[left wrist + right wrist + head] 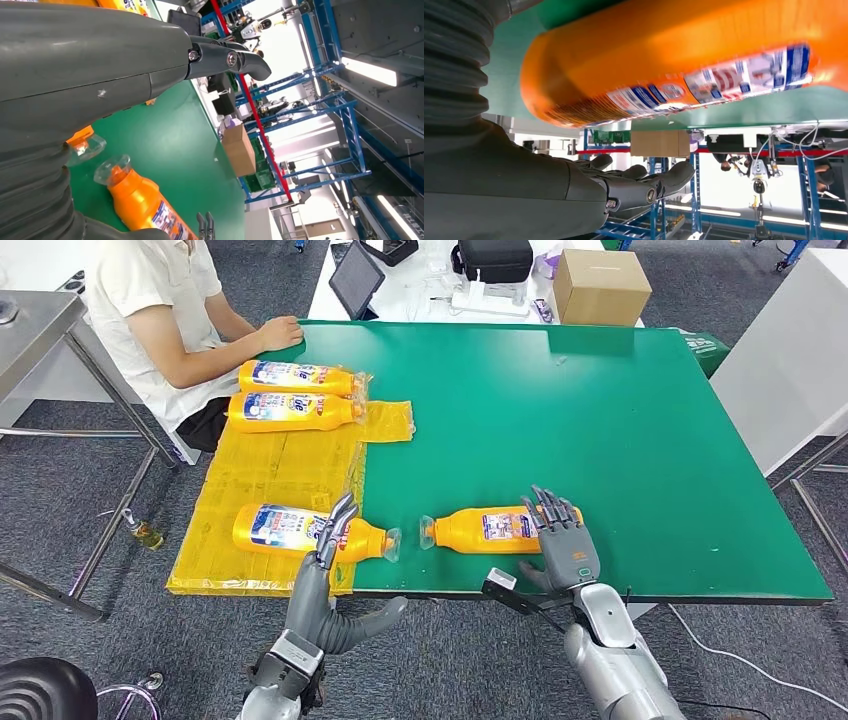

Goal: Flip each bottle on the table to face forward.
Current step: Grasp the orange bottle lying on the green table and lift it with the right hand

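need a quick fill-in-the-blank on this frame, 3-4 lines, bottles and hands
1. The table top is ____ in colour.
2. The number of orange bottles lying on the table is ____.
3. The right hand hovers over the bottle whose cap points toward the robot's ____.
4. The left hand is above a bottle lying on a ____ plastic sheet.

Missing words: green; four; left; yellow

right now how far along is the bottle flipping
Probably done: two far bottles lie label-up on the yellow sheet by the person.

In hand: left hand over the near-left bottle, right hand over the near-right bottle; no grip.

Left: whichever near bottles need turning.
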{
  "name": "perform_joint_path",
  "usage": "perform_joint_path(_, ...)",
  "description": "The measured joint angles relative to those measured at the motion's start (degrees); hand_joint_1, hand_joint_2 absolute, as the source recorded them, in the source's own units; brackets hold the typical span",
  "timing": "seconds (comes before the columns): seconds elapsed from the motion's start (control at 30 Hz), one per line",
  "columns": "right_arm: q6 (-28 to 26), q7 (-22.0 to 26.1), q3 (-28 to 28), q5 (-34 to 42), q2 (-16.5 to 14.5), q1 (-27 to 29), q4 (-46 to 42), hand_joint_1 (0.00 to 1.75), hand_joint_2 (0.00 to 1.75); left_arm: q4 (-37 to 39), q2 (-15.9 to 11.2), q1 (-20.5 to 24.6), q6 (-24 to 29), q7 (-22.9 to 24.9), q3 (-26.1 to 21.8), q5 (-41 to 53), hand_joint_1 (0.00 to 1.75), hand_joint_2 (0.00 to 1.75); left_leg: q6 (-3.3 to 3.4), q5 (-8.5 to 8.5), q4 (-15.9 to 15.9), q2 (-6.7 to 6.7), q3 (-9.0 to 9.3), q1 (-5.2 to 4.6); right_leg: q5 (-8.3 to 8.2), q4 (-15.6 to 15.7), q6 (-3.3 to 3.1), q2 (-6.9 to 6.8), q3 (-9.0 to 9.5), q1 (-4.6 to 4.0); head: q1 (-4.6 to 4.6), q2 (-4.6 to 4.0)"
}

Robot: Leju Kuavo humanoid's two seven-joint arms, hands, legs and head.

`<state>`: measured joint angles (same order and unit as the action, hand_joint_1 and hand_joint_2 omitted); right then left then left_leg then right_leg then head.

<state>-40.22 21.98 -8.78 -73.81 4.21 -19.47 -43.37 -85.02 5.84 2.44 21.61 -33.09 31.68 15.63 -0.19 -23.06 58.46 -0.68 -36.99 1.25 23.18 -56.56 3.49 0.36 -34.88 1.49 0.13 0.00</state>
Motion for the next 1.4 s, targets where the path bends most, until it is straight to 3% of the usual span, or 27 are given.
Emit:
perform_joint_path(0.43, 0.0, -7.5, 0.7, -4.1, 3.8, -0.9, 0.0, 0.0, 1.75, 0.0, 0.0, -0.1, -0.4, 0.5, 0.1, -0.6, 0.0, 1.75, 0.0, 0.0, 0.0, -0.01, -0.03, -0.01, 0.0, 0.0, 0.0, 0.0, -0.01, 0.01, -0.01, 0.0)
perform_joint_path(0.57, 0.0, -11.1, 0.7, -5.3, 5.0, -2.3, 1.7, 0.0, 1.75, 0.0, 0.0, -0.3, -1.1, 0.9, 0.1, -1.0, 0.0, 1.75, 0.0, 0.0, 0.0, 0.0, -0.02, -0.01, 0.0, 0.0, 0.0, 0.0, -0.01, 0.0, 0.0, 0.0)
perform_joint_path(0.73, 1.3, -12.2, 0.6, -5.5, 5.2, -5.1, 6.0, 0.0, 1.75, 0.0, 0.0, -0.3, -2.3, 1.4, 0.2, -2.0, 0.0, 1.75, 0.0, 0.01, 0.0, -0.01, -0.03, 0.0, 0.0, 0.0, 0.0, 0.0, 0.0, 0.0, -0.01, 0.0)
perform_joint_path(1.07, 5.9, -8.1, 0.1, -1.7, 3.4, -10.4, 14.4, 0.0, 1.75, 0.4, 0.0, 0.9, -3.6, 1.8, 0.6, -3.2, 0.0, 1.75, 0.0, 0.0, 0.0, 0.03, 0.05, 0.01, -0.01, 0.0, 0.0, 0.01, 0.02, -0.01, 0.0, 0.0)
perform_joint_path(1.4, 3.7, -5.2, -1.7, -0.9, 0.1, -11.7, 17.7, 0.0, 1.75, 1.4, 0.1, 2.4, -4.0, 1.5, 1.4, -4.5, 0.0, 1.75, 0.0, 0.01, 0.0, 0.15, 0.16, 0.03, -0.02, 0.0, -0.02, 0.06, 0.07, -0.05, 0.01, 0.0)
